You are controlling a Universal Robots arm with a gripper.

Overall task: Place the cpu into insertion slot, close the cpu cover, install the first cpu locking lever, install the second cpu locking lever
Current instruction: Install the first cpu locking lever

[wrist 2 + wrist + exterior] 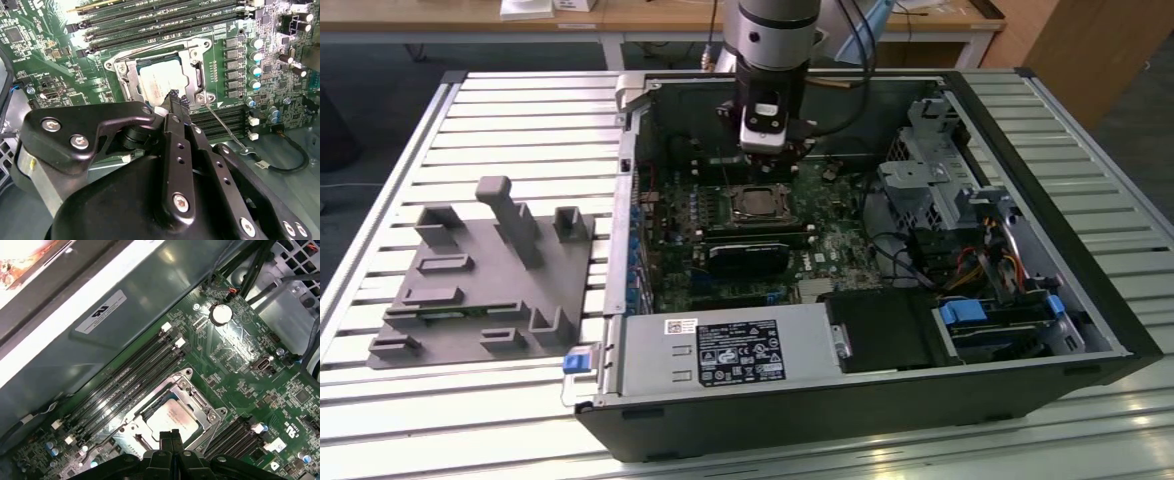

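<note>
Gripper (pixel 174 96): black fingers pinched tight together, only a seam between the tips in both wrist views, nothing held. Tips sit right over the near edge of the small square cpu w/ dull silvery top (pixel 156 80). Touching or just above it, can't tell.

Cpu is seated in the insertion slot, the square socket w/ silvery metal rim (pixel 119 65), directly under the fingertips. Thin silvery cpu cover frame (pixel 192 65) lies down around the chip, chip top showing thru its square window; same in first wrist view: cpu (pixel 172 416), cover (pixel 197 400).

One thin wire lever (pixel 225 127) runs from the socket corner beside the tips out over the dark slots, hooked end away from the socket. Latched or not: can't tell.

Beyond the socket from the gripper: long narrow black memory slots (pixel 125 380) on the green circuit board (pixel 240 355).

Exterior view: gripper (pixel 767 155) hangs inside the open black tower case (pixel 854 420), just above the socket. Long black fan card (pixel 750 252) lies past the socket, nearer the camera. Outside the case, well away from the gripper, grey moulded fixture block (pixel 480 280) sits on the slatted metal table (pixel 520 110).
</note>
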